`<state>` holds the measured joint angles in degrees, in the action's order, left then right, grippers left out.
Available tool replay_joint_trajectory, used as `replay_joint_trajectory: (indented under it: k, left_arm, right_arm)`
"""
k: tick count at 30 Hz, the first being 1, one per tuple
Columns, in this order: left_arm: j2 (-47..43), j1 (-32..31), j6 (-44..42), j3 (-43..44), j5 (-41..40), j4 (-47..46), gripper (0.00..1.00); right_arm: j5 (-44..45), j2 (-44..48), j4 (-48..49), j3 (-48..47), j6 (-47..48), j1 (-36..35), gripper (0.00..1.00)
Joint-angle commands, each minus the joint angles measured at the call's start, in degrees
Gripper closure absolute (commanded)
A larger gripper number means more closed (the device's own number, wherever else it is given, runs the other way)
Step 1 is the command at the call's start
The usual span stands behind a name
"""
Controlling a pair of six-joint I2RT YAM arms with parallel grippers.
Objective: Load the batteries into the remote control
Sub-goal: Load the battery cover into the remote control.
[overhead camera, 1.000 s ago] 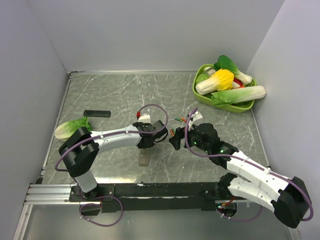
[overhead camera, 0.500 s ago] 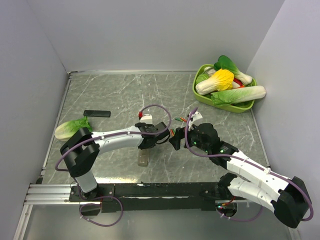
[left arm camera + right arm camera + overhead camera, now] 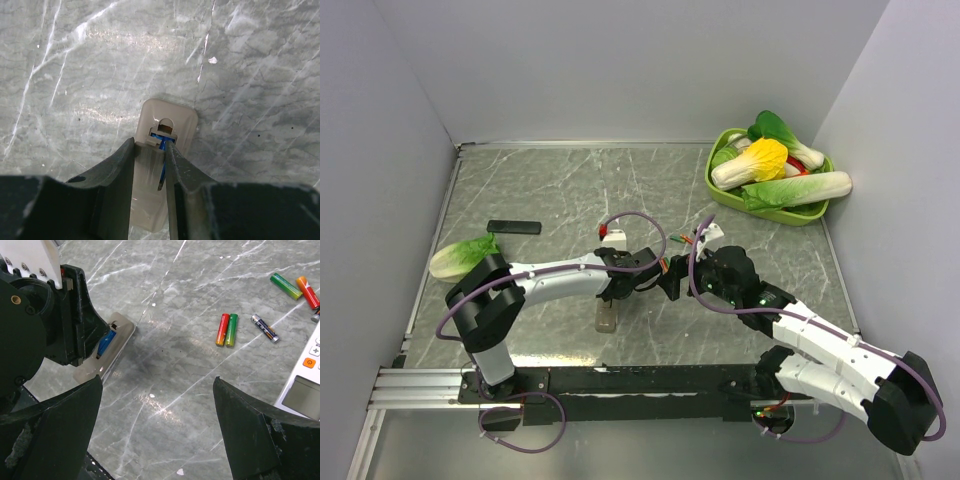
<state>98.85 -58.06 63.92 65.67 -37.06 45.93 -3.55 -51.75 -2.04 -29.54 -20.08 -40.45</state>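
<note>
The remote (image 3: 170,112) lies flat on the table (image 3: 165,300), back up, near the middle and toward the near edge. Its recess (image 3: 106,342) is open to view. In the top view its long axis runs roughly from near to far, and its far part is hidden under the left gripper (image 3: 150,144). A blue battery shows in the recess, though most of it is covered.

The batteries (image 3: 226,330) lie loose on the table well to the right of the remote and a little farther off. A red and green pair lie side by side, a dark one is just beside them, and two more lie farther out. A wider white remote (image 3: 302,390) lies just past them.

The right gripper (image 3: 156,385) hangs over bare table between remote and batteries, so the right arm is plainly the nearer one to fetch a battery. The battery's length would then, I judge, have to be turned to match the recess, which runs along the remote.

The left gripper stands over the remote, jaws only narrowly apart, a gap slimmer than the remote itself, tips over the recess end. The remote's battery cover is gripped between them, and I cannot tell whether the tips touch the remote. The right gripper's jaws are spread wide and empty
</note>
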Motion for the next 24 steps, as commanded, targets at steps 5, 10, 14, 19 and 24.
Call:
replay_joint_trajectory:
  k: [5, 10, 14, 19, 24]
  left_arm:
    - [-1.0, -0.7, 0.7, 1.2, -2.4, -0.9, 0.96]
    - [-0.8, -1.0, 0.5, 0.4, -1.6, -2.2, 0.96]
    - [-0.5, -1.2, 0.6, 0.4, -1.8, -1.8, 0.96]
    - [0.0, -1.6, 1.1, 0.8, -3.2, -0.5, 0.96]
    - [0.1, -2.0, 1.3, 1.4, -4.5, 0.6, 0.96]
  right_arm:
    - [-0.2, 0.2, 3.3, -0.1, -0.3, 0.3, 0.0]
    - [-0.3, 0.4, 3.2, -0.1, -0.4, 0.3, 0.0]
    - [-0.2, 0.5, 3.0, -0.1, -0.4, 0.2, 0.0]
    - [-0.3, 0.9, 3.2, 0.0, -0.5, 0.2, 0.0]
    - [-0.5, 0.7, 3.4, 0.1, -0.5, 0.3, 0.0]
